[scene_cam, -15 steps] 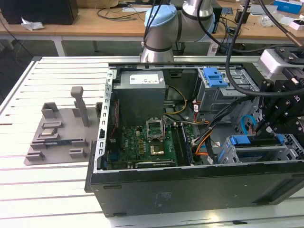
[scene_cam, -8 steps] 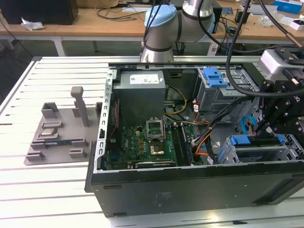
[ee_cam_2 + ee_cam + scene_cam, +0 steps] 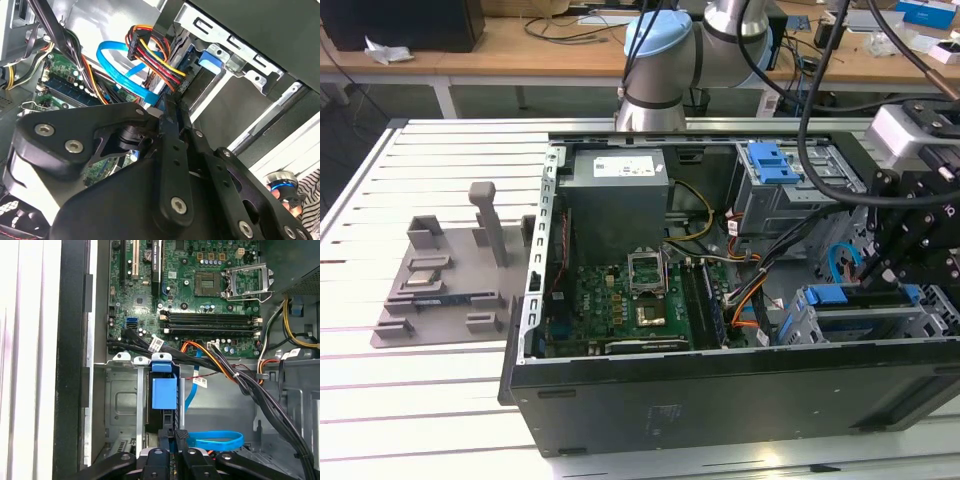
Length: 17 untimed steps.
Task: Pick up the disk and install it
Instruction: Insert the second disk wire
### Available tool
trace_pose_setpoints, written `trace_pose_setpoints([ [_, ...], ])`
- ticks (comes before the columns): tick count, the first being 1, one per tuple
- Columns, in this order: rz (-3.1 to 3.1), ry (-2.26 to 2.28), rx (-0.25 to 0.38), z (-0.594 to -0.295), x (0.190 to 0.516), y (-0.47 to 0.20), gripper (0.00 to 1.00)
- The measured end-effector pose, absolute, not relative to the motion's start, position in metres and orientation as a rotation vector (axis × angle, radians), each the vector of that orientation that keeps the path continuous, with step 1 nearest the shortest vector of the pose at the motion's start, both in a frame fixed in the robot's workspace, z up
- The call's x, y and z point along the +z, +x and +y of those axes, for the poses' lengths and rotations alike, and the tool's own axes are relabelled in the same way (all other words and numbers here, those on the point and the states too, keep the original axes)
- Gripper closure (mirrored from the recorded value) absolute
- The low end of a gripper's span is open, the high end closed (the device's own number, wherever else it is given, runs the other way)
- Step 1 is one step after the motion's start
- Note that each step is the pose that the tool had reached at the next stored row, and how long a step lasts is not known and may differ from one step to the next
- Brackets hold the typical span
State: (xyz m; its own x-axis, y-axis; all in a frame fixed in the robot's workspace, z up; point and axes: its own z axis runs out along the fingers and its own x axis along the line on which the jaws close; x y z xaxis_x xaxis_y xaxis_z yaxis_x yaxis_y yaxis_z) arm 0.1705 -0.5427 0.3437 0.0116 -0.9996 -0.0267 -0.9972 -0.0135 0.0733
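Steel walls box in the computer case (image 3: 720,385) on the slatted white worktop (image 3: 430,400). In the exterior view the case lies open, with a wide bare stretch of worktop towards seven o'clock and a grey fixture plate (image 3: 445,280) at nine o'clock, close beside the case. The power supply (image 3: 618,195) sits at the case's ten to eleven o'clock and carries a white sticker whose print is too small to read. The disk (image 3: 865,318) rests in the drive cage at the case's four o'clock corner, its blue rail uppermost, hemmed by the case wall and a second blue-topped cage (image 3: 775,165) at two o'clock. The black gripper (image 3: 882,275) hangs right over the disk's blue rail, with cables close beside it.

In the second wrist view the gripper (image 3: 170,107) has its fingers drawn together to a narrow tip. It points at the metal cage, where the blue end of the disk (image 3: 210,59) shows. A blue flat cable (image 3: 120,70) and a red, yellow and black wire bundle (image 3: 152,55) crowd the approach.

In the first wrist view the gripper (image 3: 175,437) shows barely a sliver between its tips. It sits just beside the disk's (image 3: 164,392) blue end in the cage slot; whether they touch cannot be told. The green motherboard (image 3: 200,295) lies beyond, and black cables (image 3: 240,385) run close alongside.
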Motion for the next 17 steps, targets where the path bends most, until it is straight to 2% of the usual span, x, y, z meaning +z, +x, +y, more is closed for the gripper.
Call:
trace_pose_setpoints([
  [10,-2.184,2.212,-0.117,-0.545,0.341,0.171,0.84],
  [12,-2.184,2.212,-0.118,-0.545,0.341,0.171,0.82],
  [13,-2.184,2.212,-0.118,-0.545,0.34,0.171,0.76],
  [17,-2.184,2.212,-0.118,-0.545,0.351,0.171,0.76],
])
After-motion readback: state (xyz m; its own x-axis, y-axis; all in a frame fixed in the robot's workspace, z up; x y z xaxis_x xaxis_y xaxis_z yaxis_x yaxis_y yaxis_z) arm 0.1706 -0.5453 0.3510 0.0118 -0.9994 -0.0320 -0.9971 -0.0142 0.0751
